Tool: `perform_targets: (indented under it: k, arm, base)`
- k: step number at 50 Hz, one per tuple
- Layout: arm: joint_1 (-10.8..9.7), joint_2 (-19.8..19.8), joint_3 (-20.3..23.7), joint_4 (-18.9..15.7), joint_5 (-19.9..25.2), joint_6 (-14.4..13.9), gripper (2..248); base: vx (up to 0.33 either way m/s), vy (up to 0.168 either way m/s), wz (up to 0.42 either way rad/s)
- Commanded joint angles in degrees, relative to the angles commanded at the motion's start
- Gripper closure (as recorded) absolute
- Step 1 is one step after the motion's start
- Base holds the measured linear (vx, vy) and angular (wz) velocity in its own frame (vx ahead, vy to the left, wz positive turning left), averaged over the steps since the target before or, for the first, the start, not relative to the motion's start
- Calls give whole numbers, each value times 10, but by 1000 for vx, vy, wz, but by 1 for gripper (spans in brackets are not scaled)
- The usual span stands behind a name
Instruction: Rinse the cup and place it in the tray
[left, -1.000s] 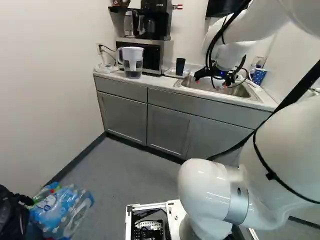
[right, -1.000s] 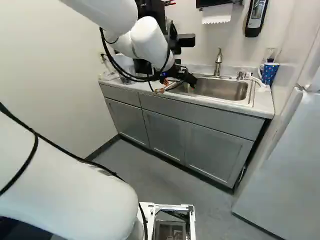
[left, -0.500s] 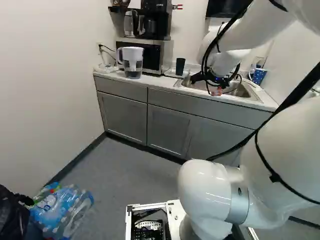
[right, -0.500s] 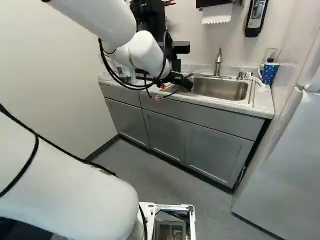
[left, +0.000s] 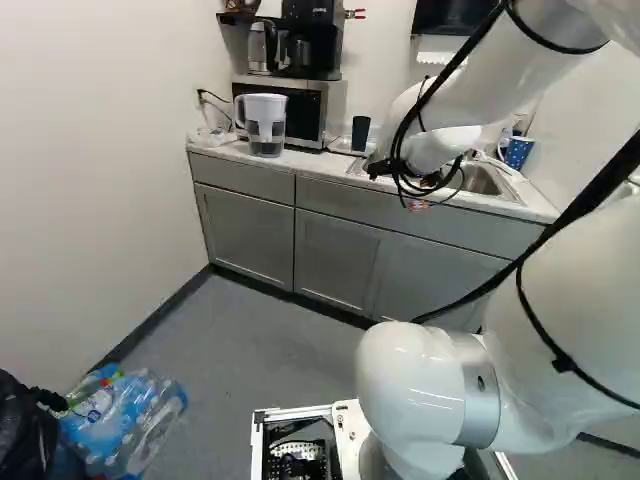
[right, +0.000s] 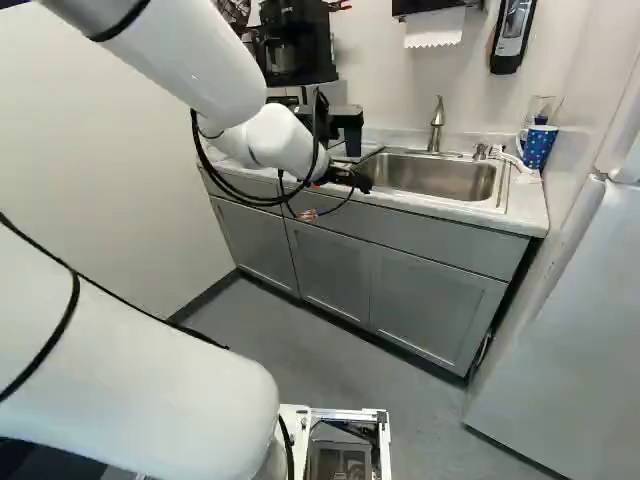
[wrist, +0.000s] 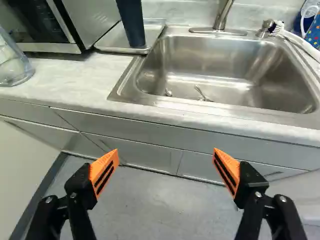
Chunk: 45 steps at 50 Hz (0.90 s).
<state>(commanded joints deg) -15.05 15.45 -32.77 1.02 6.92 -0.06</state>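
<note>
Jaws: we are holding the jaws (left: 395, 187) wide open before the sink (wrist: 210, 60); cables are partly hiding them in the left base view.
Cup: we are seeing the dark cup (wrist: 131, 22) standing in the tray (wrist: 112, 41), its top running out of the wrist view.
Basin: small metal things (wrist: 201, 94) are lying there, too unclear for naming.

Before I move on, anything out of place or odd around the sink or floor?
Cutlery, by the look of it, left in the sink. Plastic bottles in a wrapped pack on the floor, at the left of the left base view. Cup looks fine, standing in the tray.
</note>
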Motion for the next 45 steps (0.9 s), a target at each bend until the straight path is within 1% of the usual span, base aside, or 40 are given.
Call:
perform_targets:
  k: [35, 45]
  arm:
    - [72, 3, 134, -5, 207, 0, 3]
    - [90, 3, 165, -6, 257, 0, 3]
  base:
    - [0, 0, 0]
    - [0, 0, 0]
